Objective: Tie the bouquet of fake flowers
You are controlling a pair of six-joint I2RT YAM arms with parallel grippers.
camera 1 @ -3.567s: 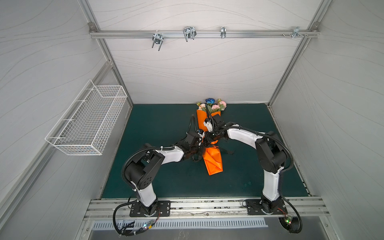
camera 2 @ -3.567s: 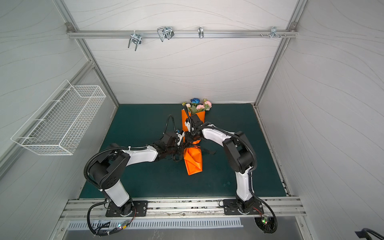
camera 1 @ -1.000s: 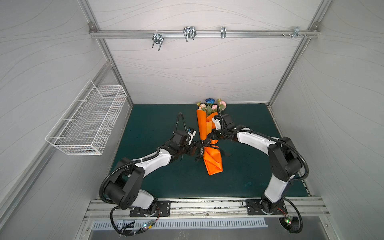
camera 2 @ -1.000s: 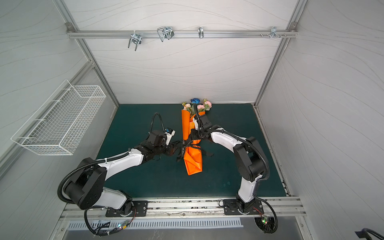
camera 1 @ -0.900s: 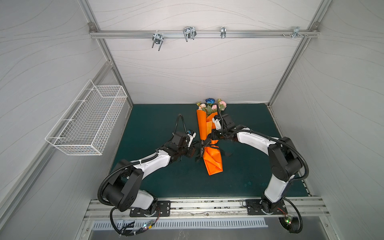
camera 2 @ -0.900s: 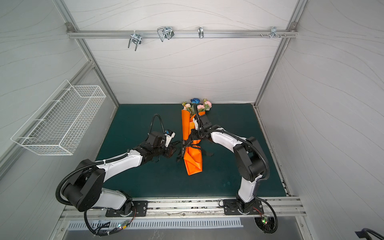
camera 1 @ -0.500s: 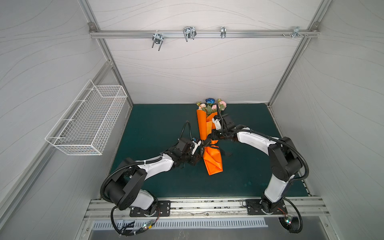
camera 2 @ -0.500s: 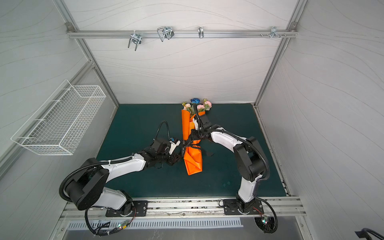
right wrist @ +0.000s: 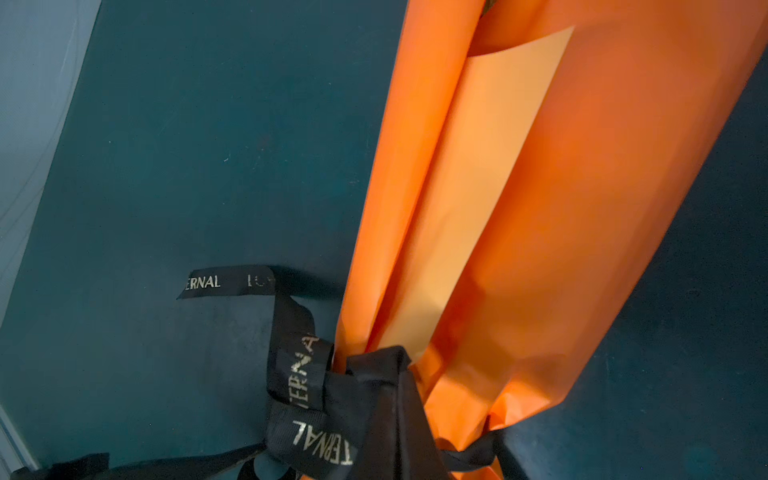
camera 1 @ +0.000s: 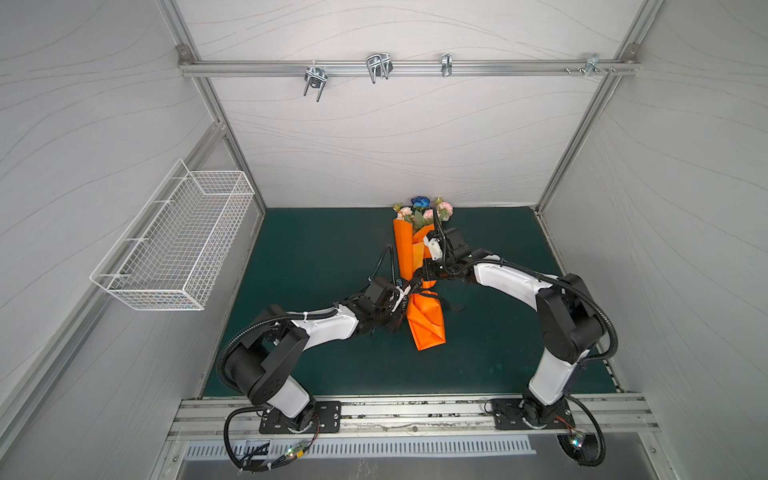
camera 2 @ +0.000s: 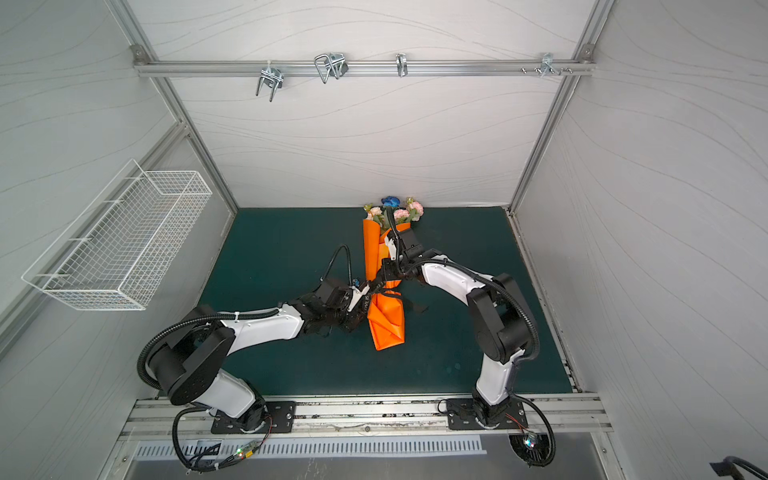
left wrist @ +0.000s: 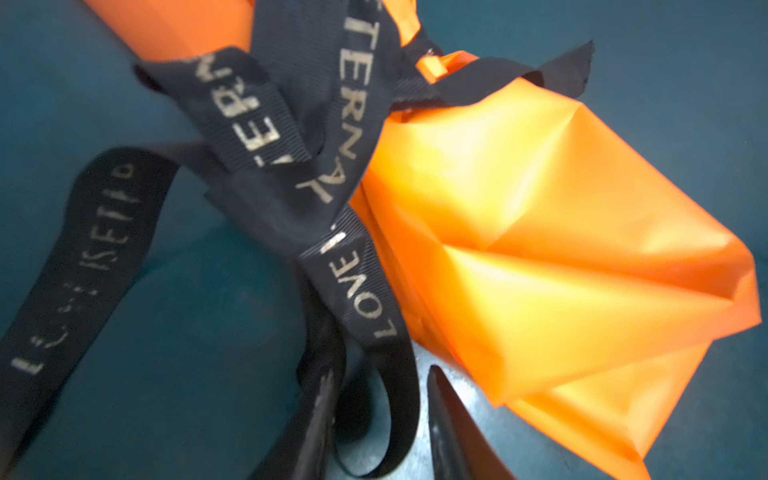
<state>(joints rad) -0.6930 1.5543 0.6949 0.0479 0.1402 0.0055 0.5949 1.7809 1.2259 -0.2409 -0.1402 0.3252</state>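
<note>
item: bouquet of fake flowers (camera 1: 422,210), wrapped in orange wrapping paper (camera 1: 404,249), lying on the green mat (camera 1: 311,249).
long axis: near to far, with the blooms at the far end by the back wall and the folded paper tail at the near end.
waist: bound by black lettered ribbon (left wrist: 316,124) in a loose knot with slack loops and free ends.
left gripper (left wrist: 380,374): just left of the waist, jaws apart around a slack ribbon loop, pinching nothing.
right gripper (camera 1: 423,275): just right and far of the waist, clenched, apparently on a ribbon strand; its tips are hidden.
judgement: the knot lies between both grippers, about equally near each; tightening calls for pulls left and right, across the long axis.
</note>
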